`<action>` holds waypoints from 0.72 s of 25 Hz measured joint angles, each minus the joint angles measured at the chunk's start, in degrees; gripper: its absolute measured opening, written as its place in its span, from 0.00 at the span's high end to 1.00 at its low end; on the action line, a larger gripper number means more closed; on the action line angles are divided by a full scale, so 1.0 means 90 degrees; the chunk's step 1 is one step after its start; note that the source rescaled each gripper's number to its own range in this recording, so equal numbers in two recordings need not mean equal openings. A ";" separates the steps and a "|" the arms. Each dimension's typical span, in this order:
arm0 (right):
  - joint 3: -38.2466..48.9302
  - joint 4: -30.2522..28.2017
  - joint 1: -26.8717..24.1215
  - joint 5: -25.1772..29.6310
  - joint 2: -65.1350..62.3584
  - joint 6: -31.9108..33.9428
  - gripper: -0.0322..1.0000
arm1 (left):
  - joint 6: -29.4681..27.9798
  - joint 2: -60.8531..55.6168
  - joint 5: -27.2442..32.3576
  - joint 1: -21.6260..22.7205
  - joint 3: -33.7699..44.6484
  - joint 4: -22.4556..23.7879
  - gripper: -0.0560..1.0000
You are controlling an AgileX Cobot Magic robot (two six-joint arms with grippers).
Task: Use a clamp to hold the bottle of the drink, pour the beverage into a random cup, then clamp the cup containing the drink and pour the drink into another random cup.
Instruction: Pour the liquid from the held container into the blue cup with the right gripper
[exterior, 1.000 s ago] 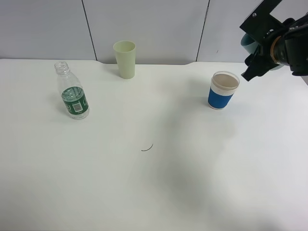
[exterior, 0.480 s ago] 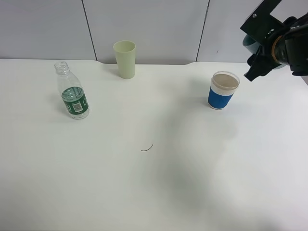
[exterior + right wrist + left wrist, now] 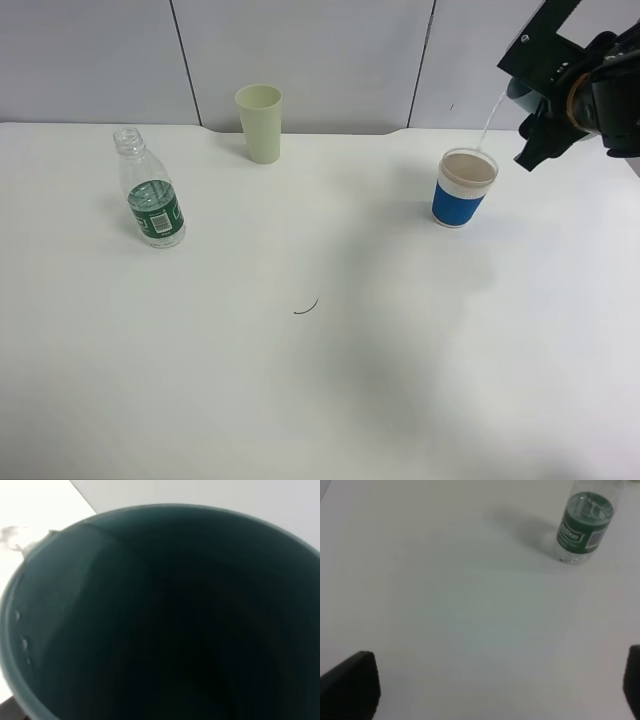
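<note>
My right gripper is high at the far right, shut on the tilted teal cup. A thin stream of the clear beverage falls from its rim into the white cup with the blue sleeve just below and to the left. In the right wrist view the teal cup's dark inside fills the frame, with liquid spilling over its rim. The capless bottle with the green label stands upright at the left, also seen as the bottle from the left wrist. My left gripper hangs open over bare table.
A pale yellow-green cup stands at the back centre near the wall. A small dark curved mark lies on the white table. The table's back edge meets grey wall panels.
The right gripper has tipped the teal cup a little further. A stream of liquid now falls into the blue-sleeved cup. Bottle and other cups have not moved.
</note>
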 joint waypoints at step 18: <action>0.0000 0.0005 0.0000 0.0025 0.0000 -0.0424 0.97 | 0.0000 0.0000 0.0000 0.0000 0.0000 0.0000 0.00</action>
